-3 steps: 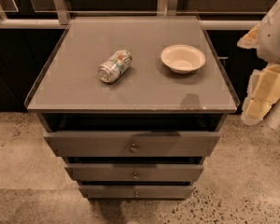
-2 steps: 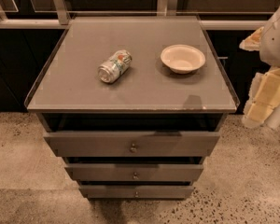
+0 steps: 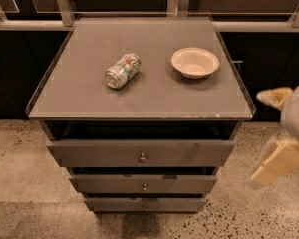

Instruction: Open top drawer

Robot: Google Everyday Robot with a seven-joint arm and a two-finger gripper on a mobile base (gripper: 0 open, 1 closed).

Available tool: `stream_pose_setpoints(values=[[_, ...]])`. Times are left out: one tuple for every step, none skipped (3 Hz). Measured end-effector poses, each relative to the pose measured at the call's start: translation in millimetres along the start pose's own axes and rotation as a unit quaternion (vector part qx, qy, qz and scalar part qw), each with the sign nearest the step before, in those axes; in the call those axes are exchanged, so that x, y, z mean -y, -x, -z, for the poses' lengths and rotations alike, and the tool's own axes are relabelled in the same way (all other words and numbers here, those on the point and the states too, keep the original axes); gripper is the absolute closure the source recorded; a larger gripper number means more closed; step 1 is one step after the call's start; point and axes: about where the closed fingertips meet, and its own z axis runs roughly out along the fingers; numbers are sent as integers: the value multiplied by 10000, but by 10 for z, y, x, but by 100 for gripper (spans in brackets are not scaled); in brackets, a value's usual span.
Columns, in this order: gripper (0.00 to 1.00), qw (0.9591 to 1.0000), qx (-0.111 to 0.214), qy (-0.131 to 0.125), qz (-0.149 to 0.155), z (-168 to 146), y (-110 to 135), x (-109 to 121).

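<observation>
The top drawer [image 3: 99, 154] is the widest grey-brown front of three, with a small round metal knob [image 3: 142, 158] at its centre. It stands pulled forward a little from the cabinet, with a dark gap between it and the tabletop. My gripper [image 3: 281, 156] is cream-coloured and blurred at the right edge of the camera view. It is beside the cabinet's front right corner, above tabletop height, and apart from the knob. It holds nothing that I can see.
Two narrower drawers [image 3: 142, 184] sit below, also slightly out. On the grey tabletop [image 3: 79, 98] lie a can on its side [image 3: 122, 70] and a pale bowl [image 3: 195, 62]. A railing and dark panels run behind. Speckled floor surrounds the cabinet.
My gripper has moved down along the right side of the cabinet, but is still above tabletop height. The drawers, can and bowl have not moved.
</observation>
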Motion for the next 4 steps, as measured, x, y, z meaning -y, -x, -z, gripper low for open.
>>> stream_pose_setpoints(values=[[0, 9964, 615, 215, -550, -616, -155, -325], [0, 9892, 817, 688, -1007, -1424, -385, -696], [0, 9881, 760, 769, -1095, -1559, -482, -798], [0, 9884, 758, 612, -1167, -1550, -471, -793]])
